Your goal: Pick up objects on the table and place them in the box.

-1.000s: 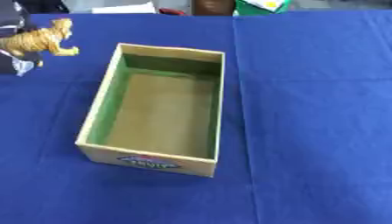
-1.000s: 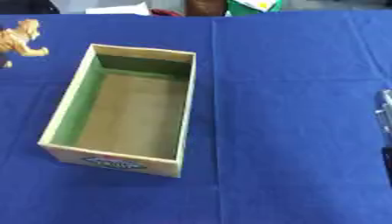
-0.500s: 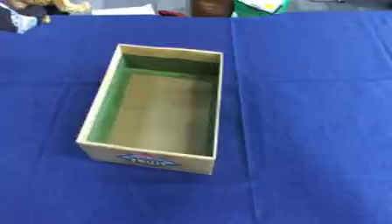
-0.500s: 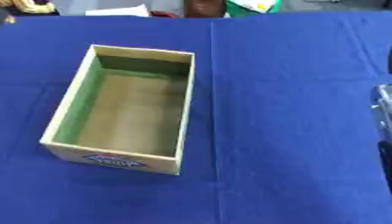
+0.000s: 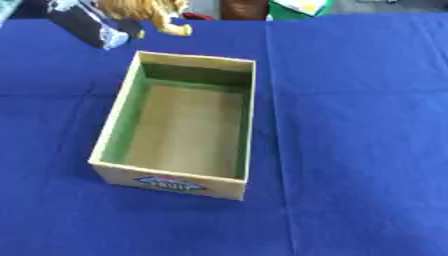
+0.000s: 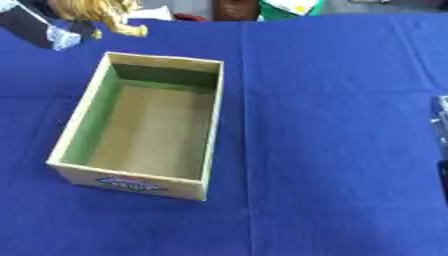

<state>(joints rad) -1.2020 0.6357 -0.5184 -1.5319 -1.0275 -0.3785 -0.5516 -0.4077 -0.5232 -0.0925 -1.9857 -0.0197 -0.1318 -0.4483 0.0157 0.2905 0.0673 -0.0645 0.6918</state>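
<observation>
Left eye view: left hand at upper left, fingers clamped on a tan toy, an animal figure by the look of it, held in the air beyond the far-left corner of the box. Box sits empty mid-frame on the blue desk. Toy looks like light, rigid plastic; thin legs, so the body is the place to hold it.

Right eye view: right hand only a sliver at right edge, fingers can't tell.
</observation>
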